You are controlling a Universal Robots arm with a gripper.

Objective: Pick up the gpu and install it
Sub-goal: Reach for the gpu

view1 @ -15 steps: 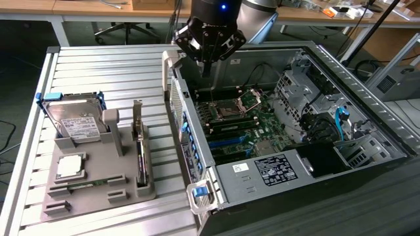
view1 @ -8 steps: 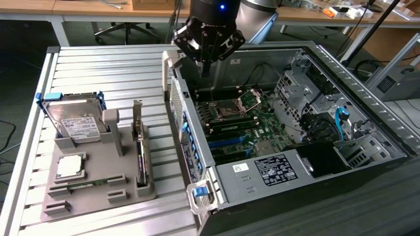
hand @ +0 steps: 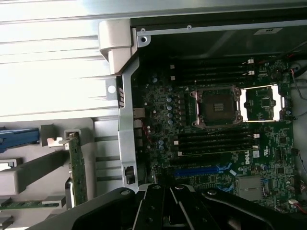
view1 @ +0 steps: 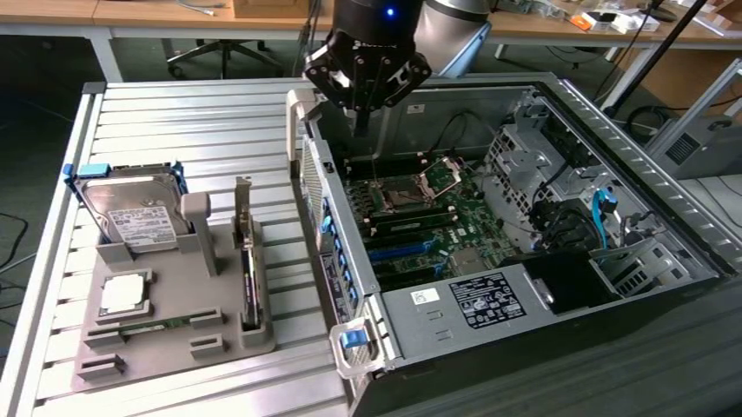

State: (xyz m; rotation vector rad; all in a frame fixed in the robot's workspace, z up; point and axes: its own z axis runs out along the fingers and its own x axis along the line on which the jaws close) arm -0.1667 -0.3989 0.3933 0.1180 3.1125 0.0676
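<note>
Clearly, the clenched, empty gripper (view1: pixel 361 122) hovering over the case (view1: pixel 330 234) should open wide and square up along the upright gpu (view1: pixel 246 252).

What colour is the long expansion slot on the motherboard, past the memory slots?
Blue. The expansion slot shows best in the wrist view, beside the black memory slots.

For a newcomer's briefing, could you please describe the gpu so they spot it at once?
Find the grey parts holder beside the open computer case. Along the holder's side nearest the case, the gpu stands on edge. Unlike the labelled hard drive, it is thin, with a metal bracket.
</note>
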